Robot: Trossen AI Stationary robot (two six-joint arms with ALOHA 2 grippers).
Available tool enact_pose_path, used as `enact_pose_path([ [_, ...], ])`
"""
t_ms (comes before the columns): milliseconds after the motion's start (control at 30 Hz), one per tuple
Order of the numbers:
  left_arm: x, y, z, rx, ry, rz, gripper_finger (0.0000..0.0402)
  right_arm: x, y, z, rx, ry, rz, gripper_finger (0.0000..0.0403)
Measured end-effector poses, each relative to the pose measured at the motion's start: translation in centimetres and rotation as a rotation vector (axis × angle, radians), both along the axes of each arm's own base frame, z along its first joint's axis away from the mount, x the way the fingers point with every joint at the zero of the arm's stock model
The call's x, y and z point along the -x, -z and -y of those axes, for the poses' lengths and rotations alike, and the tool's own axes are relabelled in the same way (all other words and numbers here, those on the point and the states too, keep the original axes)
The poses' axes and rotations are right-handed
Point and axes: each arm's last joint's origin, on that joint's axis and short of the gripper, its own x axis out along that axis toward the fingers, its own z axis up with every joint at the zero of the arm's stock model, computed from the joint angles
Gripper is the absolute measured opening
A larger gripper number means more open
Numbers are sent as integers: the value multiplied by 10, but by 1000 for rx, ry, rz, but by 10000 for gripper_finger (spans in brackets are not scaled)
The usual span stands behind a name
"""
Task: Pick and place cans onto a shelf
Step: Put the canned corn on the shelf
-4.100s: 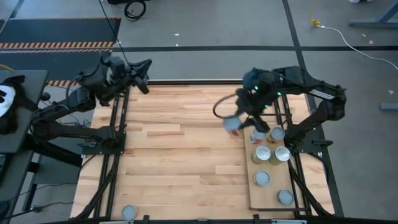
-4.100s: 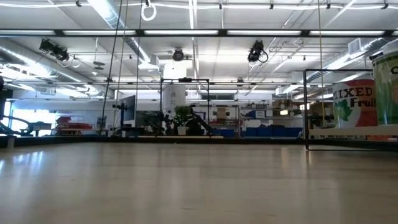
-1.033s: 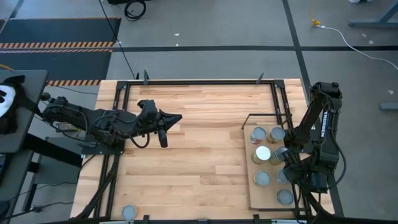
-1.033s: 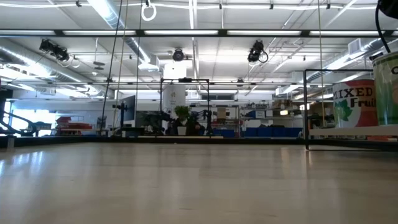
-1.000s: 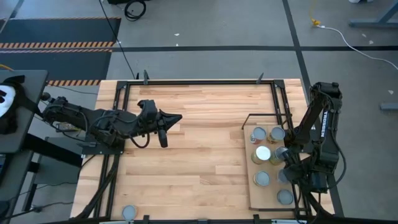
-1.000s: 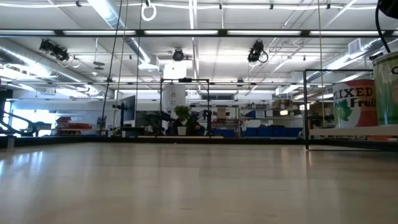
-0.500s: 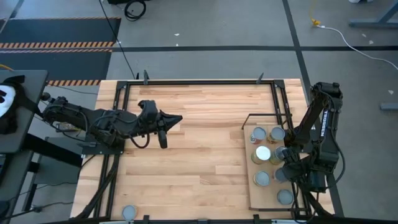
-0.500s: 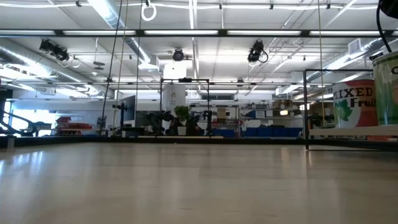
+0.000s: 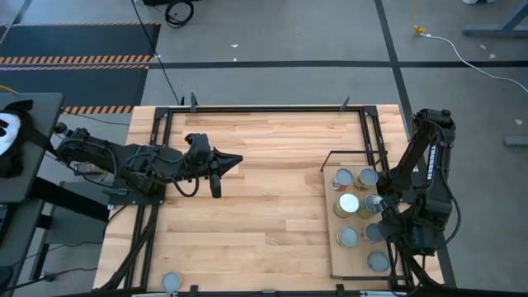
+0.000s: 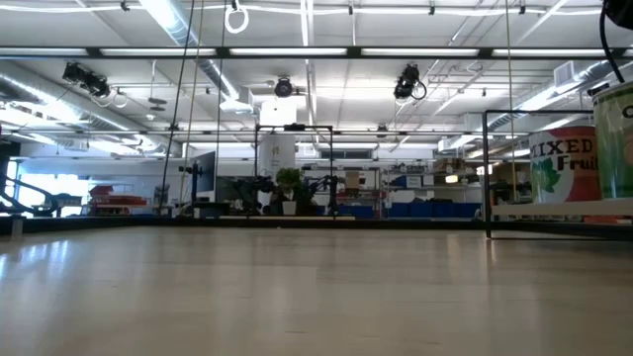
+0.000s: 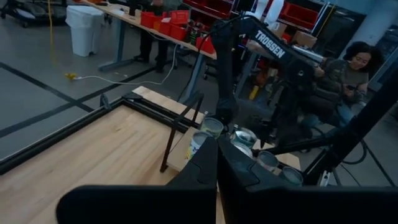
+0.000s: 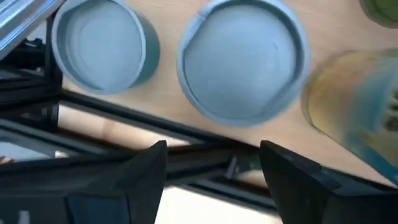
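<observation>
Overhead, right gripper (image 12: 211,171) jaws spread above cans (image 12: 244,61), empty.

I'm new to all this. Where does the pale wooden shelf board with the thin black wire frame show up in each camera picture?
High view: the pale wooden shelf board lies lower right on the planked table.
Low view: a thin pale strip at the right edge.
Left wrist view: centre, beyond the dark fingers.
Right wrist view: the pale wood between the can tops.
Shared landmark: the grey-topped cans standing on it.

Right claw (image 9: 381,216) now retracted over shelf (image 9: 360,266); left arm extended.
</observation>
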Motion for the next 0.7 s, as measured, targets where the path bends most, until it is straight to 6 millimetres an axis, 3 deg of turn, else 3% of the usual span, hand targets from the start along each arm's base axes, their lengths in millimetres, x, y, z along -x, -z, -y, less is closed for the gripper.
enact_pose_path([
  [200, 1, 3, 0, 19, -4, -26, 5, 5, -33, 6, 40, -12, -114, 261],
  [400, 7, 18, 11, 182, 97, -148, 5, -2, -85, 7, -65, 50, -104, 261],
  [567, 23, 38, 27, 504, 232, -387, 5, -31, -114, 7, -120, 263, 69, 260],
  [700, 43, 57, 42, 708, 254, -695, 18, -70, -115, 15, -34, 349, 198, 254],
])
